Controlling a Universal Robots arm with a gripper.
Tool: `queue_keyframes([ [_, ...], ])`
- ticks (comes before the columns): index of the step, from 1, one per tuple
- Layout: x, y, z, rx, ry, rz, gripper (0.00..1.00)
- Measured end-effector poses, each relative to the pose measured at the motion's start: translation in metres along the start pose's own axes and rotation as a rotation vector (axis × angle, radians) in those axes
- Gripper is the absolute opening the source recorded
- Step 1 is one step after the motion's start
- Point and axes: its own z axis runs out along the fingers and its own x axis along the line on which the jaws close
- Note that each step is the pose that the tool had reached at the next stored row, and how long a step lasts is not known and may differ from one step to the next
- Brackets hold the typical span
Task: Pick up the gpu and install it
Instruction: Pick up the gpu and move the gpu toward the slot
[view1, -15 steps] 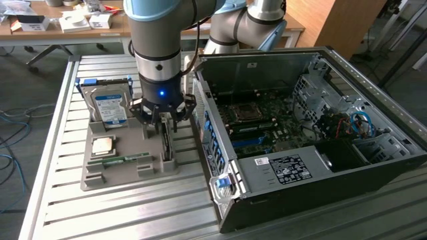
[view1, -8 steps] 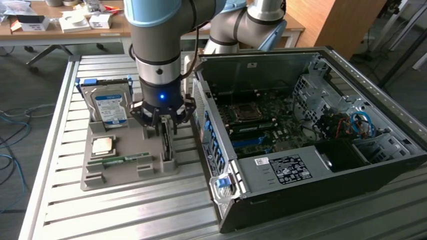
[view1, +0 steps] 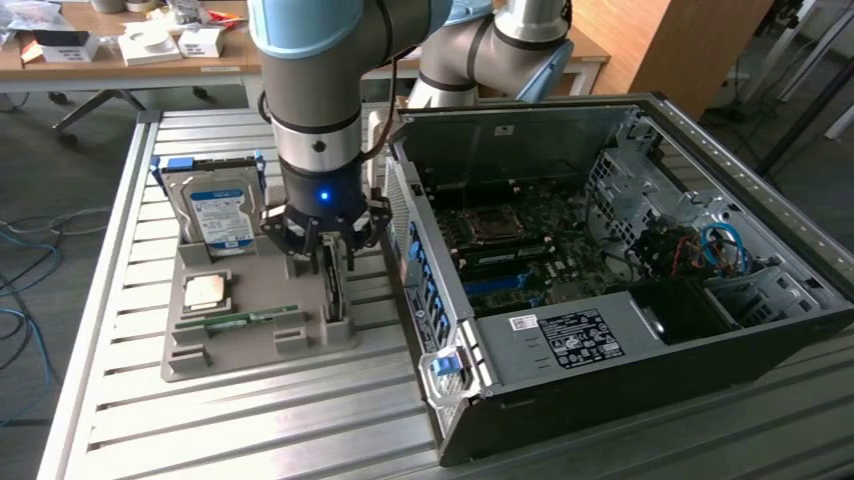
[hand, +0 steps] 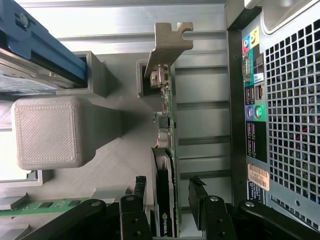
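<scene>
My black gripper (hand: 168, 181) hangs released astride the thin dark silver-bracketed gpu card (hand: 167, 117), upright in the grey plastic holder (view1: 240, 345) on the exterior view's left; seemingly light, stiff, fragile, so I'd pinch its flat faces.

The gpu (hand: 167, 130) stands on edge in the grey holder (view1: 227, 355) with a gap along each flat side, and the gripper (hand: 168, 187) has its jaws spread wide, one in each gap. The computer case (view1: 561, 340) stands just beside the holder, leaving only a narrow lane there. On the other side, the upright hard drive (view1: 220, 210) and a grey block (hand: 47, 130) stand near.
</scene>
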Motion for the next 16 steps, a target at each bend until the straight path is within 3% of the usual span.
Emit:
queue_keyframes([
  [16,0.0025,-0.0004,0.0047,0.0000,0.0000,0.000,0.47],
])
